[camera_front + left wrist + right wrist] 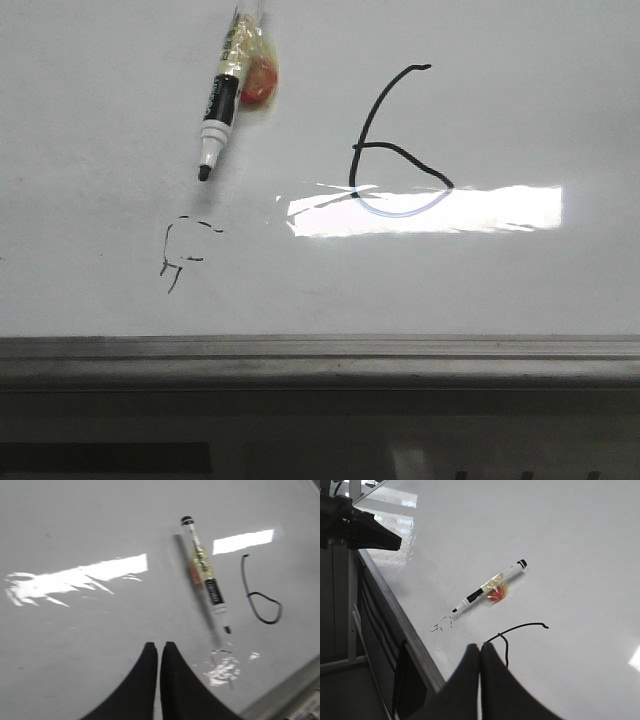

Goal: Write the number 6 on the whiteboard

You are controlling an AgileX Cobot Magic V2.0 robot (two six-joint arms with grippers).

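The number 6 [398, 150] is drawn in thin black line at the middle of the whiteboard [100, 100]; its lower loop looks faint bluish in the glare patch [480, 210]. A white marker [222, 100] with a black label, uncapped tip and taped orange blob lies on the board, to the left of the 6. My left gripper [159, 645] is shut and empty over bare board, short of the marker [205, 575] and the 6 [260, 605]. My right gripper [480, 646] is shut and empty; its fingers hide the loop of the 6 [520, 626]. The marker [490, 587] lies beyond it.
A small broken black scribble [180, 255] sits at the board's lower left, also in the right wrist view [441, 625]. A grey metal ledge [320, 355] runs along the bottom edge. The left arm [365, 530] shows dark past the board's edge in the right wrist view.
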